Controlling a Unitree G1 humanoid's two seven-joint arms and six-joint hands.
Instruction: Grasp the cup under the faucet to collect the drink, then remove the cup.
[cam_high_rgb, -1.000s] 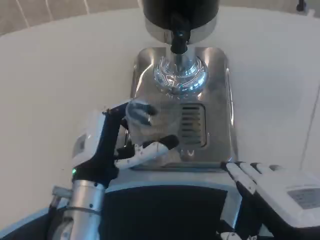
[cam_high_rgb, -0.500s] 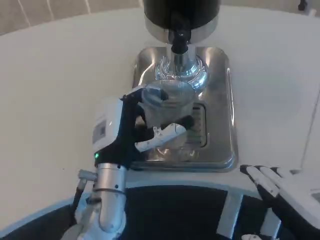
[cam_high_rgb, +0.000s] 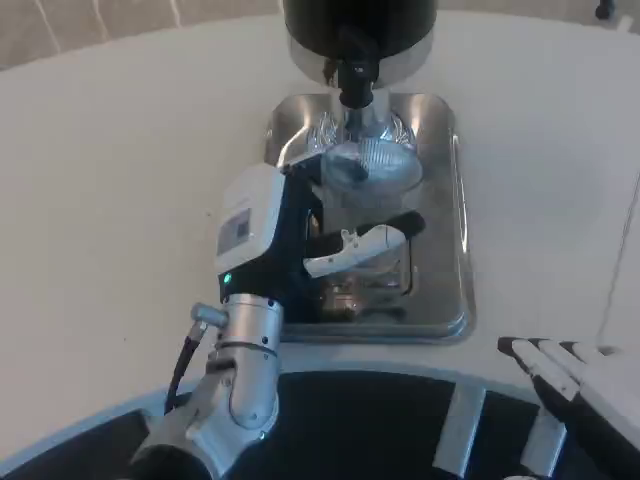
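While the drink has yet to flow, we read the scene from the cup outward.

Cup: we see the clear plastic cup (cam_high_rgb: 368, 185) upright over the tray, its mouth directly beneath the black faucet nozzle (cam_high_rgb: 354, 78).

Left hand: our left hand (cam_high_rgb: 300, 235) wraps the cup from the side, its thumb across the cup's front wall, its fingers behind.

Right hand: our right hand (cam_high_rgb: 570, 375) rests at the near table edge, well apart, fingers straight and close together, holding nothing.

Drip tray: the shiny steel drip tray (cam_high_rgb: 445, 230) lies below the cup, slotted grate near its middle.

Dispenser: the black drink dispenser (cam_high_rgb: 360, 25) stands at the tray's far end.

Step in hand: we judge the cup should be kept level, its mouth centred under the nozzle, gripped firmly without crushing the thin wall.
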